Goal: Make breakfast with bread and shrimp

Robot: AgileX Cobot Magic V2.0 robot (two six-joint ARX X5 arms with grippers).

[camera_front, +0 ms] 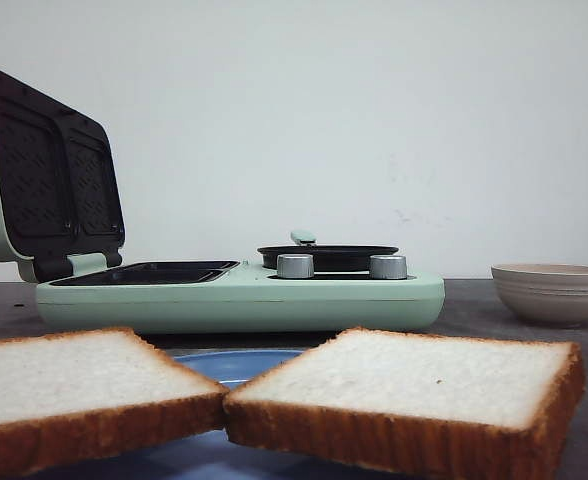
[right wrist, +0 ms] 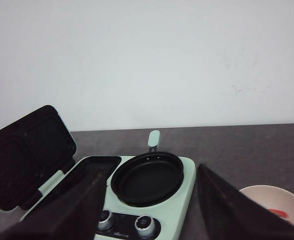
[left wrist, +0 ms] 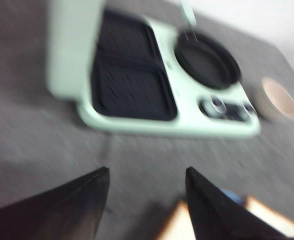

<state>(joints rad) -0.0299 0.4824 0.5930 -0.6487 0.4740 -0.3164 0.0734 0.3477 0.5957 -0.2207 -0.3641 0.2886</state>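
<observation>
White, golden-crusted bread slices [camera_front: 404, 385] sit up front on a blue plate [camera_front: 236, 365], mint-green sandwich maker [camera_front: 244, 295] behind. Left wrist view: left pincer [left wrist: 147, 200] wide open, empty. Right wrist view: right pincer [right wrist: 152, 200] open too, orange-red shrimp [right wrist: 278, 213] in a pale bowl [right wrist: 259, 194].

Mint-green breakfast maker [camera_front: 274, 300] on dark grey surface [camera_front: 474, 310], lid [camera_front: 44, 170] open, upright. Black round pan [camera_front: 327, 256] behind two silver knobs [camera_front: 295, 265]. Beige bowl [camera_front: 554, 292] well apart, rightward.
</observation>
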